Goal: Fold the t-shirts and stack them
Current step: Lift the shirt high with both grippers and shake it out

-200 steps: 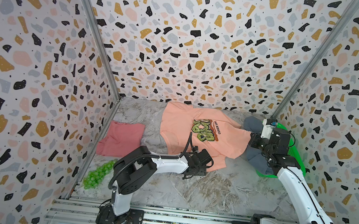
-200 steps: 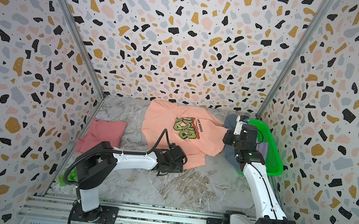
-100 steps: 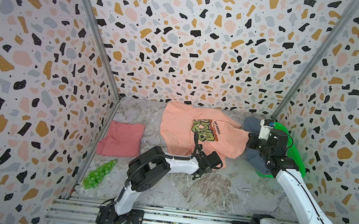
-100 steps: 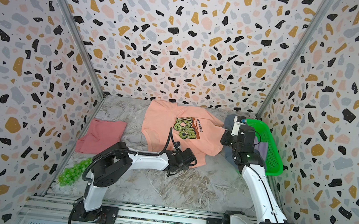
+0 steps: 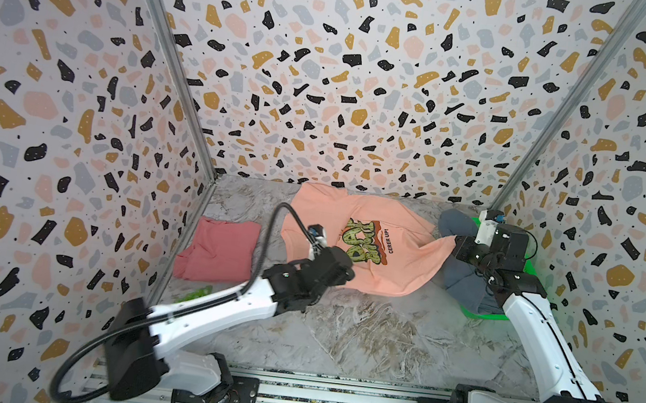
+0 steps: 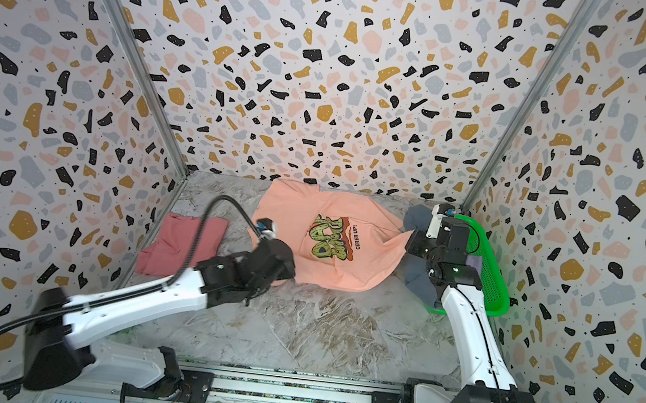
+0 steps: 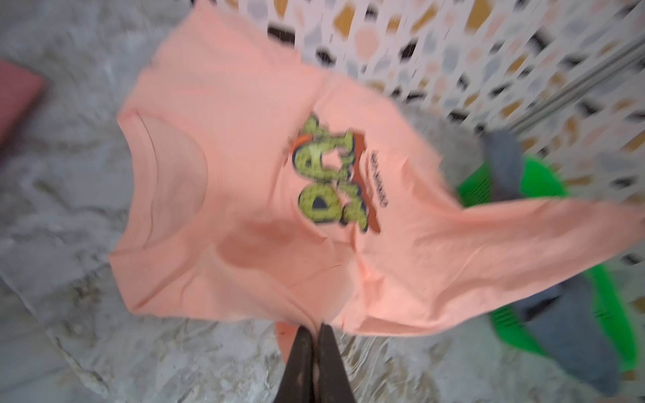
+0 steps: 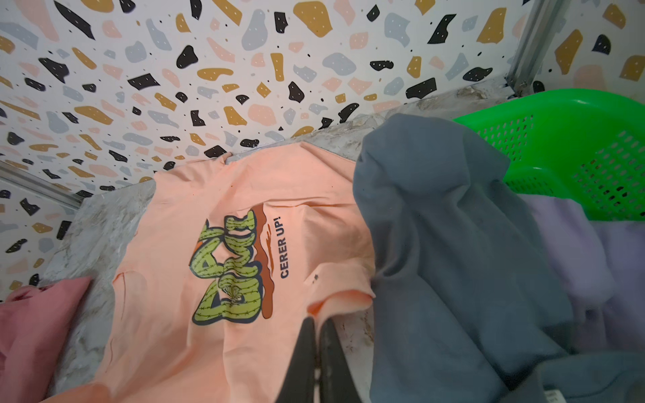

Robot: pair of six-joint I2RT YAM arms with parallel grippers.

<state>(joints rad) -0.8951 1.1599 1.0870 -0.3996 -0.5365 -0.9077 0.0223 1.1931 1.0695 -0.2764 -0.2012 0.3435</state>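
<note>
peach shirt (image 5: 375, 238) lies print-up, far middle of the table (image 5: 358, 341). left claw (image 7: 316, 328) is pinched tight on its near edge; right claw (image 8: 317, 321) is pinched tight on its right corner. red shirt (image 5: 219, 250) sits folded by the left wall. grey shirt (image 8: 453, 244) drapes over the green basket (image 8: 576, 139) at right, lavender shirt (image 8: 593, 251) beside it.

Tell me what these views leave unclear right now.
- Left gripper tips: hidden by the left arm in both top views.
- Green balls: mostly behind the left arm in a top view.
- Lavender tee: partly under the grey tee, right wrist view.
- Peach tee print: blurred, left wrist view.
</note>
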